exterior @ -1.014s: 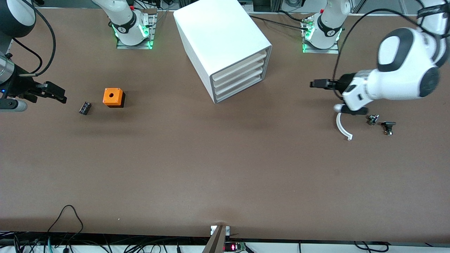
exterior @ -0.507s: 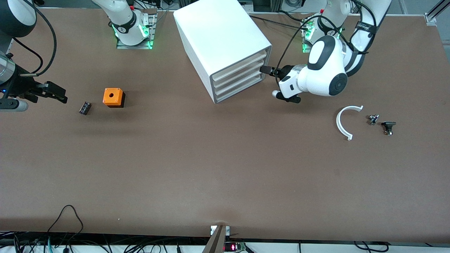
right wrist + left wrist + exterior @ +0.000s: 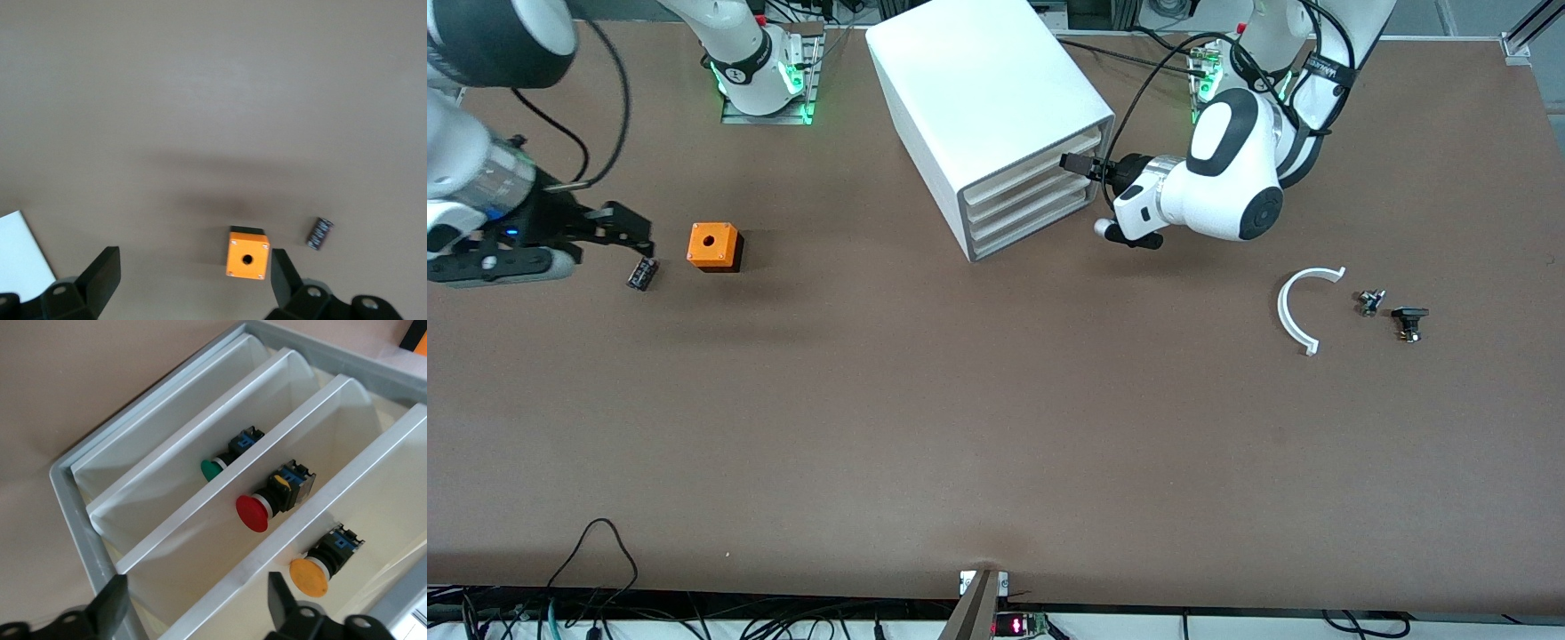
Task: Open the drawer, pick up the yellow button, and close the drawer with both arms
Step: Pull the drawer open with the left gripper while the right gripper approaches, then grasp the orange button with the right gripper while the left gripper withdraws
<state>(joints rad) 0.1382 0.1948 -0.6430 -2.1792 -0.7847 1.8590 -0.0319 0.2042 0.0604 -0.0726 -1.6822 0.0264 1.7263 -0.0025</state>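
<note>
The white cabinet (image 3: 978, 80) stands mid-table with all four drawer fronts pushed in. The uppermost drawer (image 3: 1032, 163) is closed. My left gripper (image 3: 1074, 164) is open, right at the drawer fronts and holding nothing. In the left wrist view my left gripper (image 3: 195, 607) faces the slanted lips. The button (image 3: 308, 577), with its orange cap, shows over the lip of the uppermost drawer (image 3: 353, 473), beside one fingertip (image 3: 280, 597). My right gripper (image 3: 633, 233) is open and empty, high over the table at the right arm's end; the right wrist view shows it (image 3: 192, 280) too.
An orange cube with a hole (image 3: 714, 246) (image 3: 247, 253) and a small black part (image 3: 641, 272) (image 3: 319, 233) lie by my right gripper. A white curved piece (image 3: 1294, 311) and two small dark parts (image 3: 1369, 302) (image 3: 1408, 322) lie at the left arm's end. Green (image 3: 213, 470) and red (image 3: 253, 513) buttons sit in lower drawers.
My left arm has swung from over the curved piece to the cabinet front and closed in on the drawers. My right gripper has moved toward the black part and the orange cube.
</note>
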